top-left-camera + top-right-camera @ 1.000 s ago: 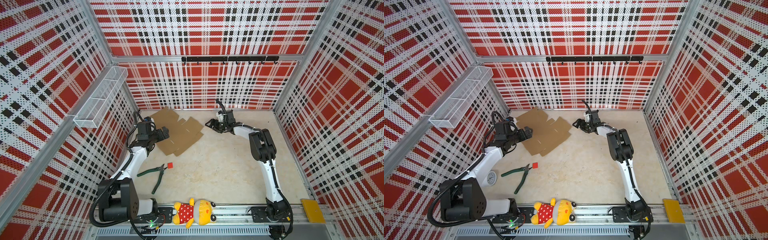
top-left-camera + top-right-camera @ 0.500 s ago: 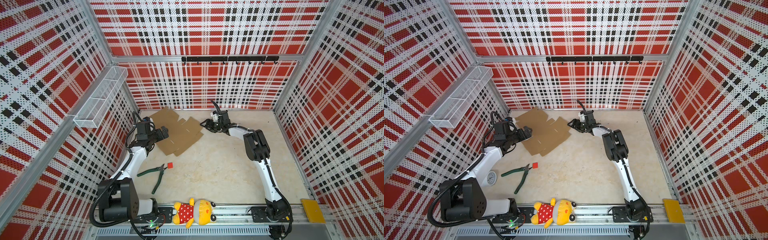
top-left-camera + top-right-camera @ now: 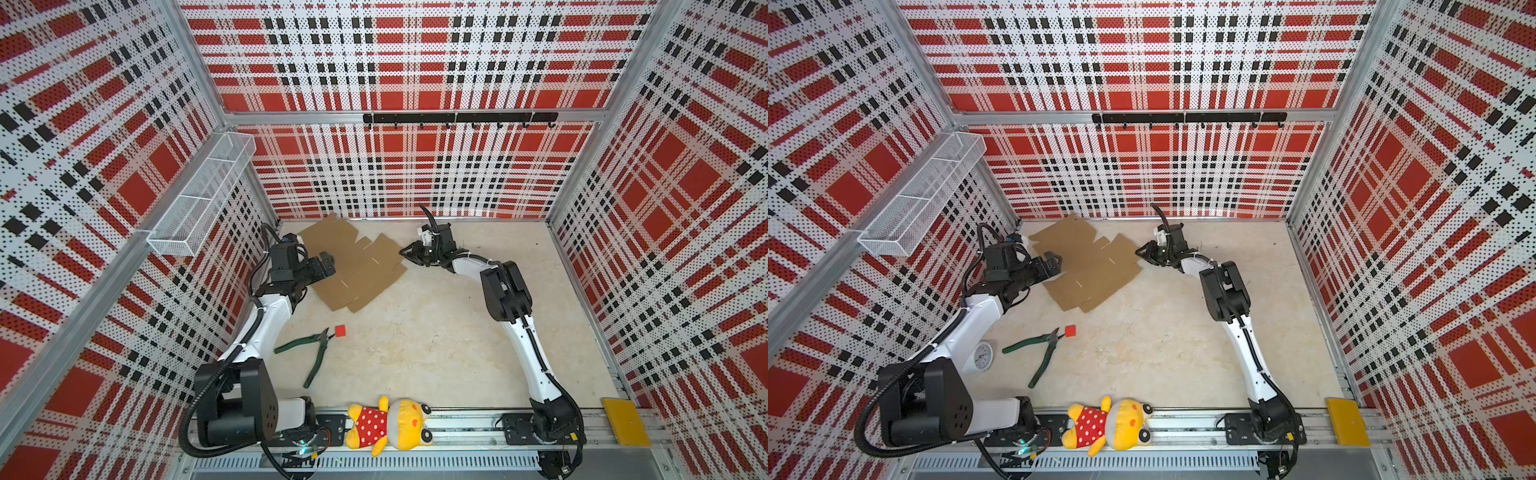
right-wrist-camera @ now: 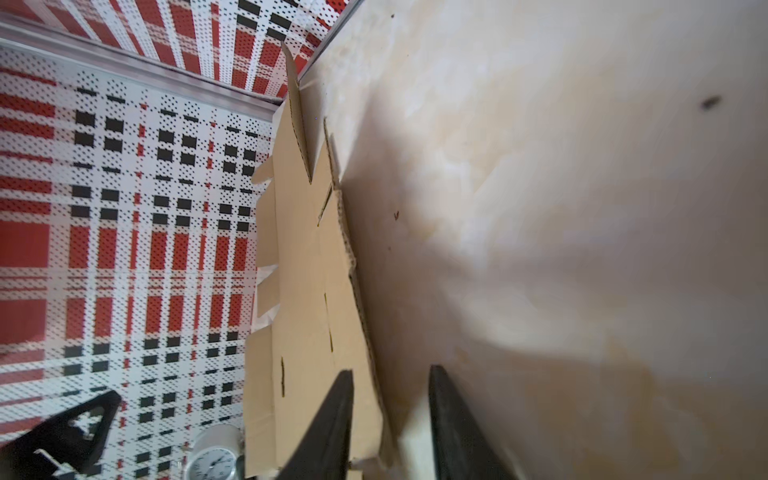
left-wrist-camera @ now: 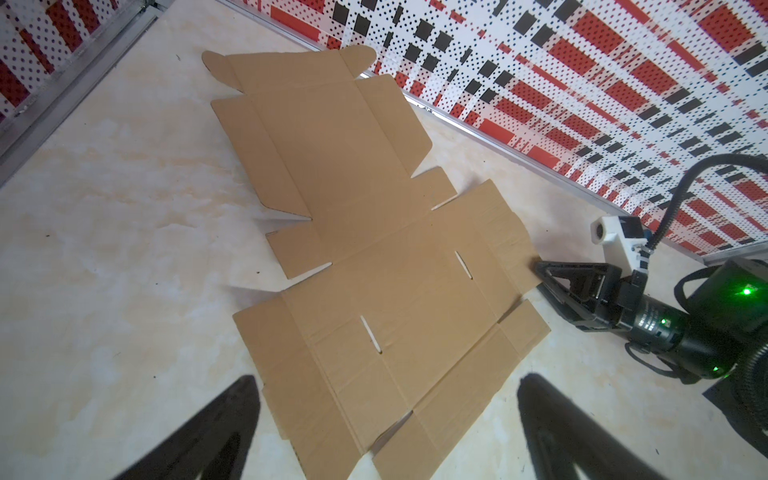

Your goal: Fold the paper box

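Right gripper (image 3: pixel 406 253) nearer, astride paper box (image 3: pixel 357 270) edge

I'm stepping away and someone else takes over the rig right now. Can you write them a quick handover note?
The left pincer is wide open and empty, above the left side of the flat brown die-cut cardboard sheet.
The right pincer is low at the sheet's right edge, jaws apart astride it, not pinching yet.
The sheet lies on the beige table near the back wall.
Done: nothing folded.
Left to do: grip the edge, raise the walls, tuck the flaps, close the box.
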Robot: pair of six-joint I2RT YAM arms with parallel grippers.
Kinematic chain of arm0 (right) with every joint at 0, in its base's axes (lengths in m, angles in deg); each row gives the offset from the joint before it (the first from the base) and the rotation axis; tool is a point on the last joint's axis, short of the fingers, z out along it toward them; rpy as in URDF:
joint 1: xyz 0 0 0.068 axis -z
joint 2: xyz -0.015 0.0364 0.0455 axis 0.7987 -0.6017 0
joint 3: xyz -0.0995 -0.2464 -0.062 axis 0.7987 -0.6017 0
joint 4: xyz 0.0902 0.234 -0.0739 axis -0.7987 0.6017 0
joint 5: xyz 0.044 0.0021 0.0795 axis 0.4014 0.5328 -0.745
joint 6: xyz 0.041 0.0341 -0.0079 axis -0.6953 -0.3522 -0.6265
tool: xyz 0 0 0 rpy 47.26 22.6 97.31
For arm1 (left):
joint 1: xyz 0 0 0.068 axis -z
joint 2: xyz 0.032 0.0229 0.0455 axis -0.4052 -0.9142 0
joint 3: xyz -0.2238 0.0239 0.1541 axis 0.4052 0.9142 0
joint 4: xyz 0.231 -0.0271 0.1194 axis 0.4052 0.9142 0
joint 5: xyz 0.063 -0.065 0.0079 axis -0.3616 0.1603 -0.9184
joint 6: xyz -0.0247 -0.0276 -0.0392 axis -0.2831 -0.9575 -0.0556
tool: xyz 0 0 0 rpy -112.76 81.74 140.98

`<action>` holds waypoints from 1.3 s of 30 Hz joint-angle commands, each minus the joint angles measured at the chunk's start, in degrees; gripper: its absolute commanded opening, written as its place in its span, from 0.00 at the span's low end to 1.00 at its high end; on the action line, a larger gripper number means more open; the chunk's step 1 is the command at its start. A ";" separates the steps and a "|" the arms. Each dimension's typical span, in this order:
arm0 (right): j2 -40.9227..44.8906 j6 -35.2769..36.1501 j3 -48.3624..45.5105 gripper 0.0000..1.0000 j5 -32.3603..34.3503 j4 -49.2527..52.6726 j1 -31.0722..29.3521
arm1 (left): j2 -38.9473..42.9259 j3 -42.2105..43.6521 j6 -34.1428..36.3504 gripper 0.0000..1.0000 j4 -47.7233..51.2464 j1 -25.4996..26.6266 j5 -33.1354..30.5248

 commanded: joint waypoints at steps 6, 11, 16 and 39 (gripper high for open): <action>0.02 1.74 -1.02 0.12 -0.35 0.35 0.15 | 1.89 0.03 -1.53 0.99 -0.57 -0.87 -0.30; 4.57 -0.42 -9.40 0.05 -0.03 -5.15 2.05 | 2.09 -0.51 -1.42 0.99 0.42 -0.87 -0.08; 11.50 -0.66 -21.95 0.04 1.86 -10.73 4.72 | 1.47 -0.46 -1.92 0.99 0.00 -0.81 -0.53; 47.86 -2.90 -81.27 0.05 9.22 -28.60 27.54 | 0.25 -2.26 -2.67 0.99 1.90 -4.15 -1.48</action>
